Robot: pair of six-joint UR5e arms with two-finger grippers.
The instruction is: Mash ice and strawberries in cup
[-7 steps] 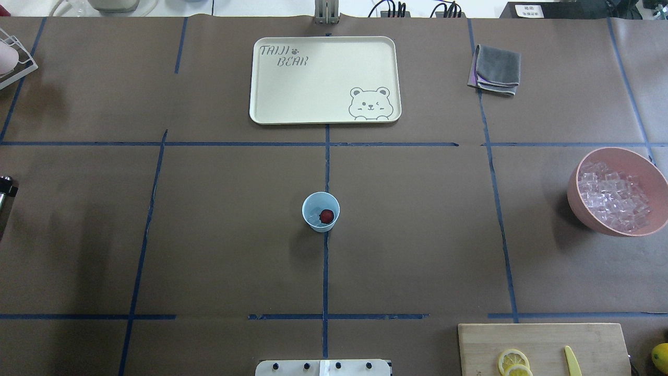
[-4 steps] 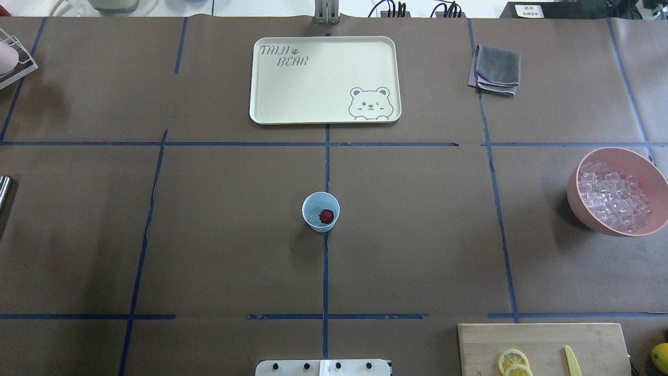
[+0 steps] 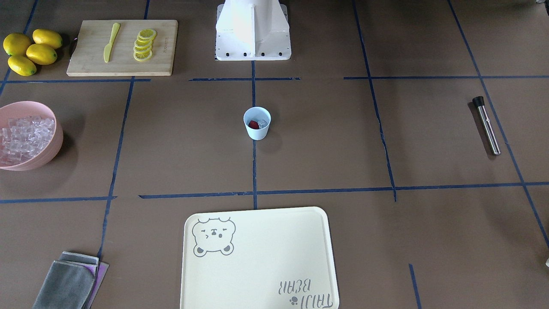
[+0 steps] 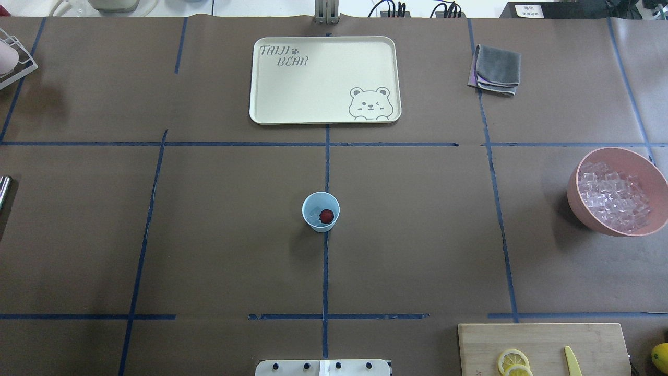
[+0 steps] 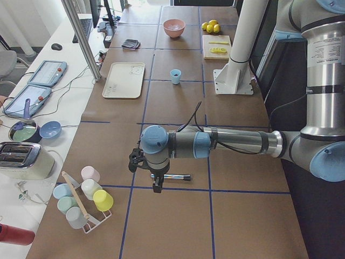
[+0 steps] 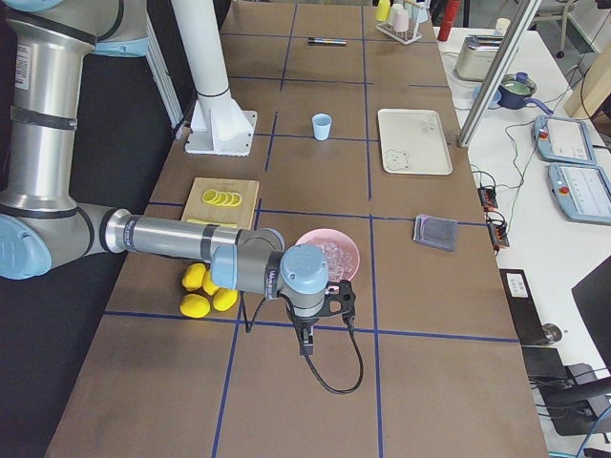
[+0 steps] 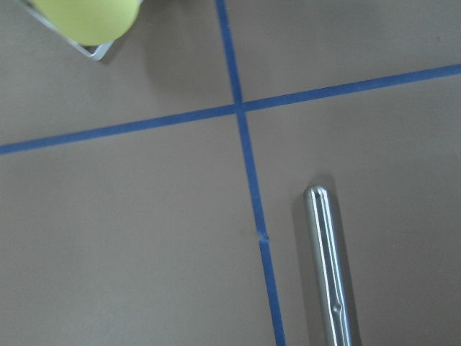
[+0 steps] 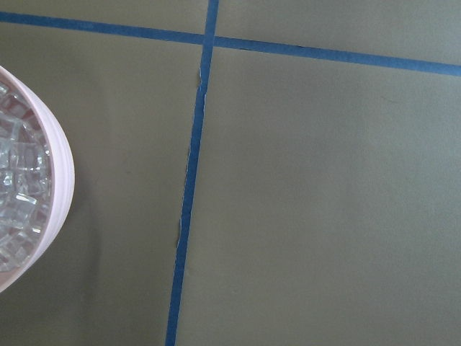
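Honestly, I can't tell whether either set of jaws is spread or pinched, since both only show up in the side views. The left jaws hang high above the steel muddler (image 5: pixel 173 176), which lies flat on the desk (image 4: pixel 417 235). The left wrist view looks down on its rounded end beside a blue tape line. The right jaws hang well above the desk near the pink bowl (image 4: pixel 587 219), which is heaped with ice cubes (image 4: pixel 613 196).

The pale blue cup (image 4: pixel 320 211) stands upright mid-desk on the centre tape line, well apart from both arms. Inside it sit one dark red strawberry (image 4: pixel 326 215) and a bit of ice (image 4: pixel 313 215), side by side.

Further out there's the bear tray (image 4: pixel 323 78), a folded grey cloth (image 4: pixel 497 68), and a cutting board (image 4: pixel 543 339) with lemon slices (image 4: pixel 512 360) and a yellow knife (image 4: pixel 572 361).
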